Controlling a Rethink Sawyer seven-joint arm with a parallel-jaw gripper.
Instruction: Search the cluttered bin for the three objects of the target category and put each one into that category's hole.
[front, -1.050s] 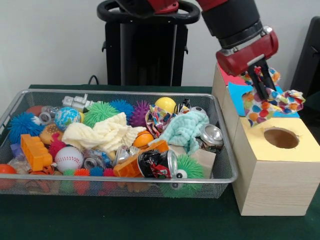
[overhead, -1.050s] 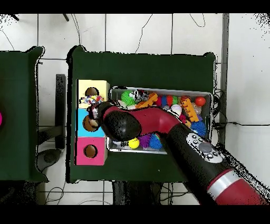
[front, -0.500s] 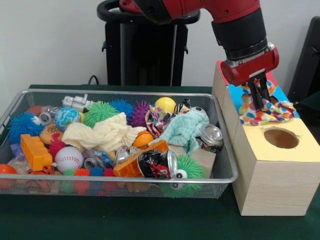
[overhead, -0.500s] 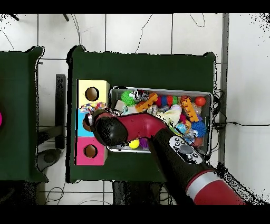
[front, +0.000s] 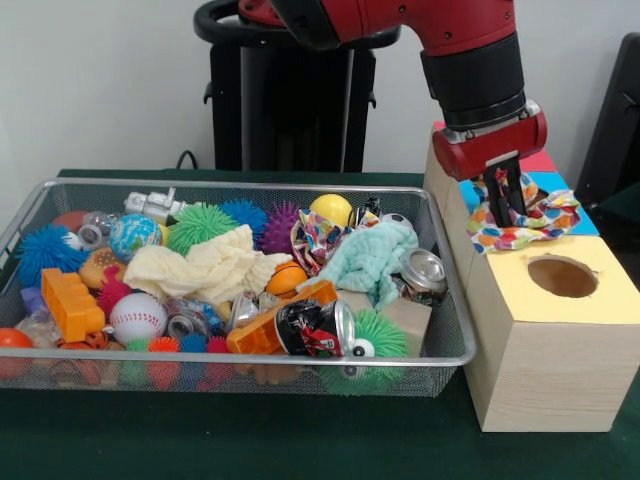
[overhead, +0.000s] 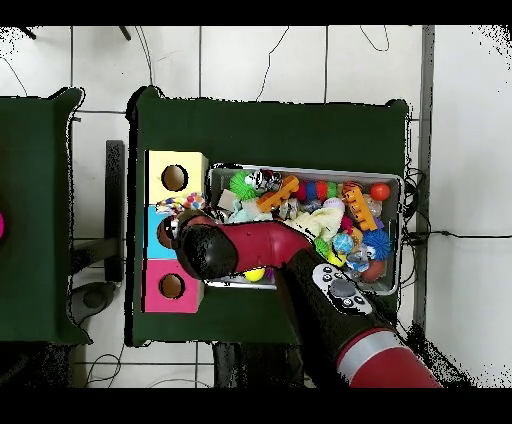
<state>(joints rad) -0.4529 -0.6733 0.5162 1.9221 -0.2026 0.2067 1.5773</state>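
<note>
The wire bin (front: 440, 345) sits just left of the wooden box (front: 545, 365), their walls nearly touching, so the only open room is the green table (front: 250, 440) in front and the strip behind the bin. The box top runs yellow section (front: 610, 295) nearest, blue section (front: 585, 225) in the middle, pink farthest; only the yellow section's round hole (front: 563, 276) shows clearly from the front. The gripper (front: 509, 200) hangs over the blue section, clenched on the polka-dot cloth (front: 525, 225), a crumpled white fabric with orange, blue, green and red spots that drapes over the blue top and hides its hole. From overhead, the arm (overhead: 300, 270) covers the lower-left part of the bin and most of the blue section. The bin is packed: a baseball (front: 138, 317), a cream cloth (front: 205, 268), a mint cloth (front: 372, 258), crushed cans (front: 318, 328), spiky balls (front: 200, 225).
</note>
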